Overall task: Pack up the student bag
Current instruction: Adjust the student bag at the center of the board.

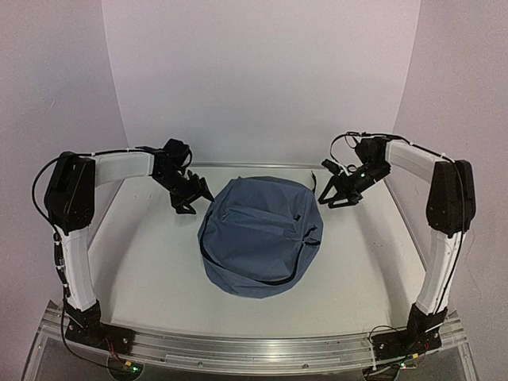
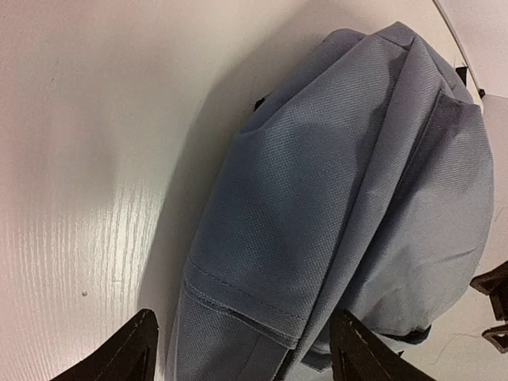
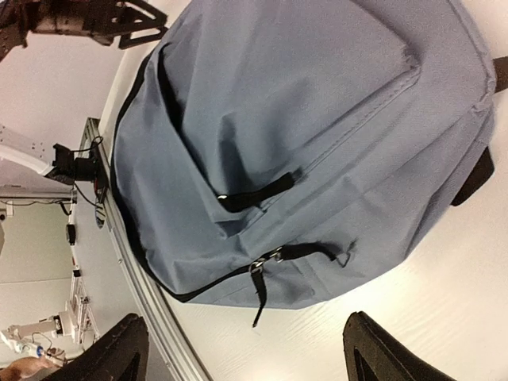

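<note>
Both arms reach inward, left gripper (image 1: 192, 203) and right gripper (image 1: 330, 197) flanking the student bag (image 1: 260, 234), fingers (image 2: 135, 353) spread apart, empty.

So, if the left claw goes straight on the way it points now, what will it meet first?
Most likely the student bag: in the wrist view its blue fabric fills the space ahead of the open left claw. How far off it is, I cannot tell.
</note>
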